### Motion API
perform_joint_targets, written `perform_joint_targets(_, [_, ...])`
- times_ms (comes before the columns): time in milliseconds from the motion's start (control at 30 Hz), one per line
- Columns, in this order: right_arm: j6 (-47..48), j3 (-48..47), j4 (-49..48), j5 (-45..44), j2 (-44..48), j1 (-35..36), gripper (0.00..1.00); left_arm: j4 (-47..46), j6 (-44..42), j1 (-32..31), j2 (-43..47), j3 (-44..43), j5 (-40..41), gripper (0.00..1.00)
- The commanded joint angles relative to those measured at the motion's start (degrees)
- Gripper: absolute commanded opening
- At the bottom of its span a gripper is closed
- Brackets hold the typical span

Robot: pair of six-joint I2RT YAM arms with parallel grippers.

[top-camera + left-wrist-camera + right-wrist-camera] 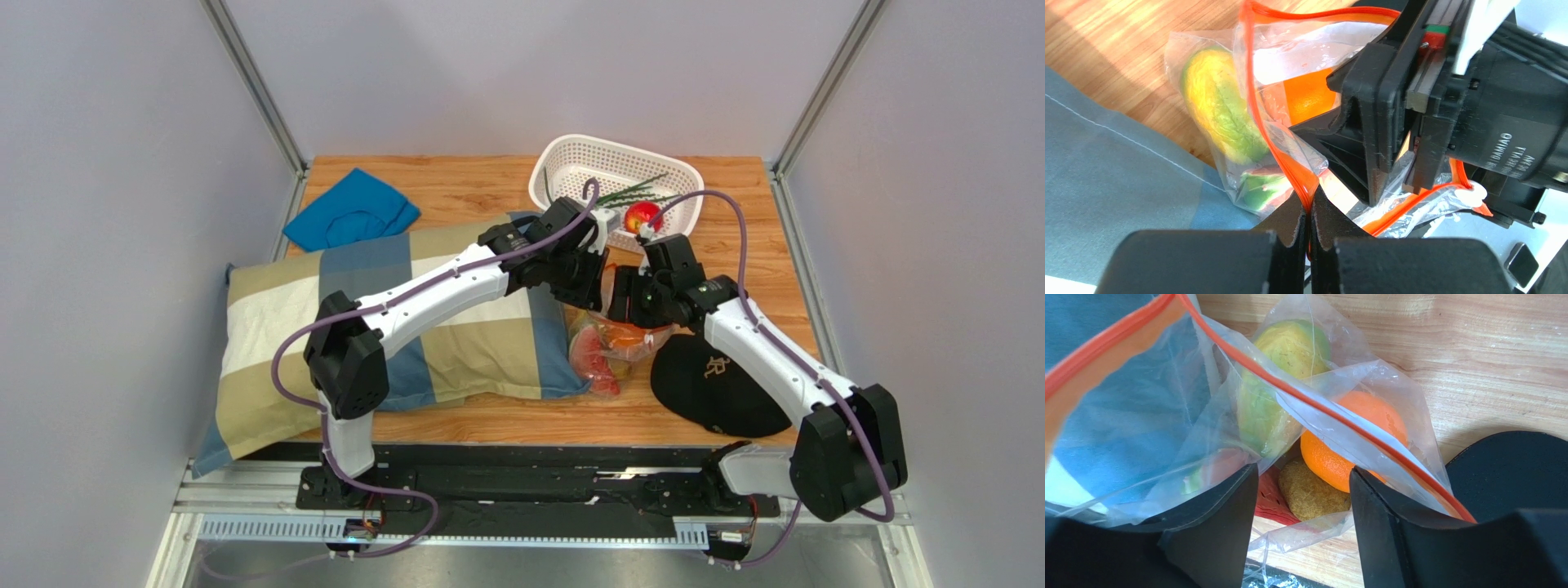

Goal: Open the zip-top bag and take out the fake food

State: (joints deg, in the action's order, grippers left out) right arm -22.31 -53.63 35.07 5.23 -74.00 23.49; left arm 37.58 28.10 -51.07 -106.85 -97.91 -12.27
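The clear zip-top bag (610, 349) lies on the wood between the pillow and the cap, its mouth pulled open. My left gripper (1310, 211) is shut on one side of the orange-red zip strip (1257, 110). My right gripper (1303, 474) is open, its fingers inside the bag's mouth (1168, 416), and it also shows in the left wrist view (1389, 122). Inside the bag are an orange (1352, 441), a yellow-green piece (1281, 386), a brown piece (1312, 493) and a red piece (1269, 499). A red apple (638, 221) and a green leafy vegetable (632, 192) lie in the basket.
A white perforated basket (589, 165) stands at the back. A checked pillow (405, 319) lies on the left, with a blue cloth (352, 208) behind it. A black cap (711, 386) lies to the right of the bag.
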Motion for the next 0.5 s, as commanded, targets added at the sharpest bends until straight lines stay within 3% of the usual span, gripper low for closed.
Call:
perform_joint_targets(0, [1.9, 0.1, 0.3, -0.5, -1.8, 0.2, 0.63, -0.7, -1.5, 0.1, 1.3, -1.9, 0.4, 0.0])
perform_joint_targets(467, [0.2, 3.4, -5.3, -5.1, -9.3, 0.2, 0.8, -2.4, 0.3, 0.1, -0.3, -0.9, -3.2, 0.0])
